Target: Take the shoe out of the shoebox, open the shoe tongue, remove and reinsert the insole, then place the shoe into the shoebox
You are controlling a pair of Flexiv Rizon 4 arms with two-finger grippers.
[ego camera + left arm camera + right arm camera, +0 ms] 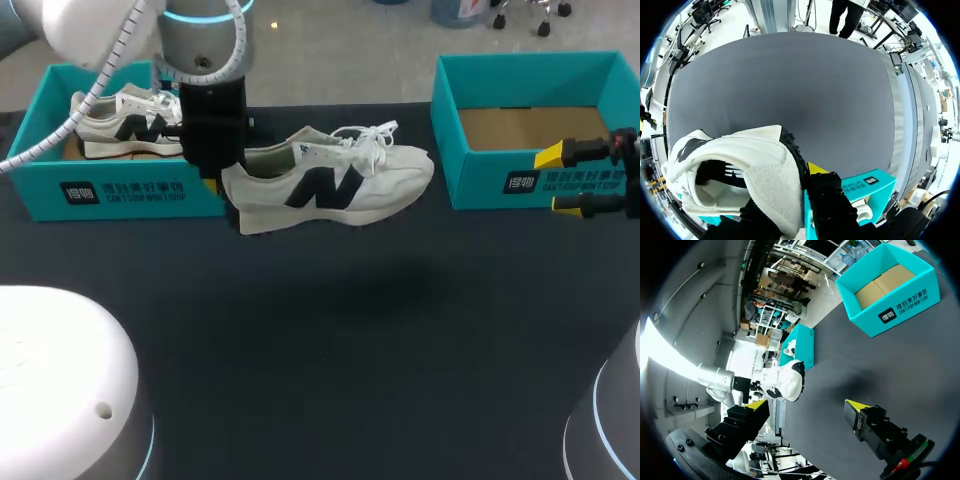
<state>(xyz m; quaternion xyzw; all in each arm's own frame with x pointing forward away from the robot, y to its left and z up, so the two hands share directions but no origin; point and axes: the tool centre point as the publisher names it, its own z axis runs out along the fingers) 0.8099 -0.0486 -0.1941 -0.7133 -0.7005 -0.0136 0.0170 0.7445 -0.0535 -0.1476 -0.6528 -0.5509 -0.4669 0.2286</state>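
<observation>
White lace-up sneaker with a black side mark, held in the air well above the dark grey table top, toe pointing toward my right, close beside the left teal cardboard shoebox. My left claw is closed on its padded heel collar, which sits pinched between the two fingers, and the shoe appears to hang from that grip alone. A second matching white sneaker lies in that left box. My right claw hangs with its yellow-tipped fingers spread wide and nothing in them, just in front of the right teal shoebox, which shows only a brown cardboard floor. I judge the step in hand is setting the shoe down mid-table. To do it well, I should lower it level until the sole sits flat, hold the heel so it cannot tip, and leave the laces facing up within my right claw's reach.
</observation>
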